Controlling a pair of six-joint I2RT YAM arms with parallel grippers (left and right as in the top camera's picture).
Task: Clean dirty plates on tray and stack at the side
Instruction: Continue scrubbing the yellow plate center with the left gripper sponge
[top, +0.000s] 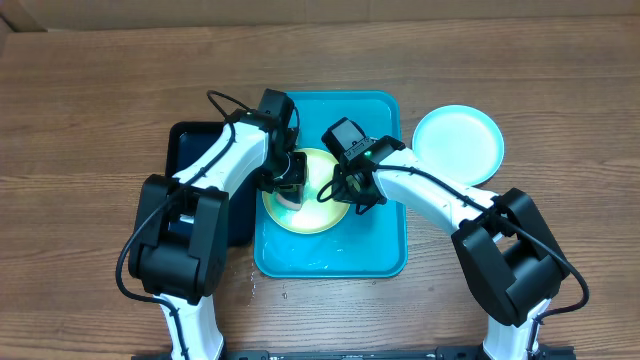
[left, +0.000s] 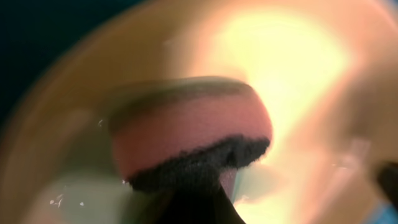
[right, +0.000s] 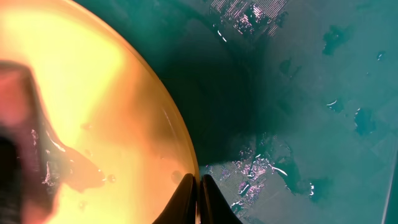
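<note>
A pale yellow-green plate (top: 318, 208) lies on the bright cyan-blue tray (top: 330, 255). My left gripper (top: 288, 182) is over the plate's left part, shut on a pink sponge with a dark scouring face (left: 193, 130) that is pressed onto the plate (left: 298, 68); the view is blurred. My right gripper (top: 350, 192) is shut on the plate's right rim, fingers pinched together over the edge (right: 198, 190). The plate (right: 93, 93) looks wet, and the tray floor (right: 311, 93) carries water drops. A light cyan plate (top: 458, 143) lies on the table to the right of the tray. A third plate does not show.
A narrow black tray (top: 195, 150) sits against the blue tray's left side, partly under my left arm. The wooden table (top: 90, 130) extends all round. Both arms cross over the tray's middle.
</note>
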